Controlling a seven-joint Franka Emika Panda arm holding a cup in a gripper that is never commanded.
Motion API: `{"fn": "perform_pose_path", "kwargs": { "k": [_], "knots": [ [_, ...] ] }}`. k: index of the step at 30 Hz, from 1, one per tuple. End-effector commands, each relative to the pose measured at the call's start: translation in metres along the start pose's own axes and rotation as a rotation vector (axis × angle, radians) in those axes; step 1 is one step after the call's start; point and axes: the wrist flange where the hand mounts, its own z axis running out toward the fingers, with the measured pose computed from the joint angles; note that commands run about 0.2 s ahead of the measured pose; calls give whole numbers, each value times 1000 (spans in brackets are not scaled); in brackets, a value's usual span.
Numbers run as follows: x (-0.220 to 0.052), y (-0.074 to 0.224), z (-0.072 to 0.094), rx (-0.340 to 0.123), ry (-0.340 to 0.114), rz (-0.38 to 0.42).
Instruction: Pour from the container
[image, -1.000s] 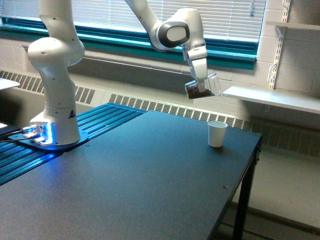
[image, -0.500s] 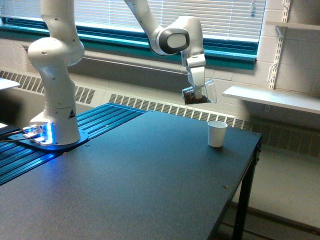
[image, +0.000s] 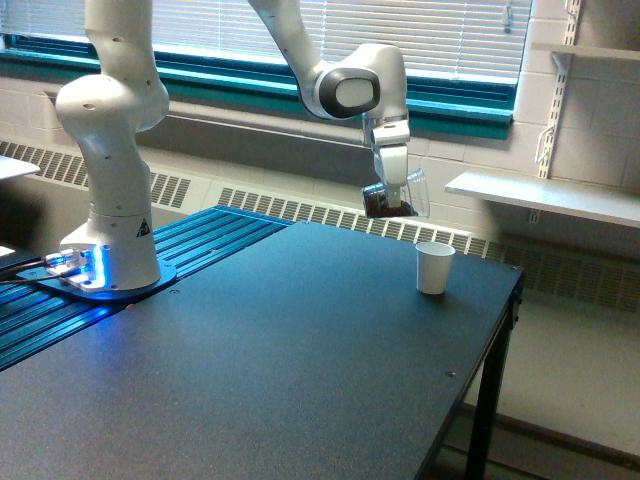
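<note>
Clear plastic, your container (image: 393, 198) with brown grains hangs clamped in the pincer (image: 396, 190), above the worktop (image: 300, 350) at the white cup's (image: 433, 268) ten o'clock; next carry it over that cup and tip.

Container (image: 395, 196) above table (image: 300, 360); paper cup (image: 433, 267) right

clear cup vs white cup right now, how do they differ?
The small clear plastic cup is see-through with brown granules inside; the small white paper cup is opaque, contents hidden. The clear one hangs tilted in the claw above the table; the white one stands upright on the dark table. Both are small.
</note>
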Motion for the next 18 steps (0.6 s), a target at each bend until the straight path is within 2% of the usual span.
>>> {"fn": "perform_pose_path", "kwargs": {
  "k": [1,18],
  "knots": [
    [-2,-9,3,13,-7,2],
    [-5,-12,20,-14,-49,-14]
  ]
}}
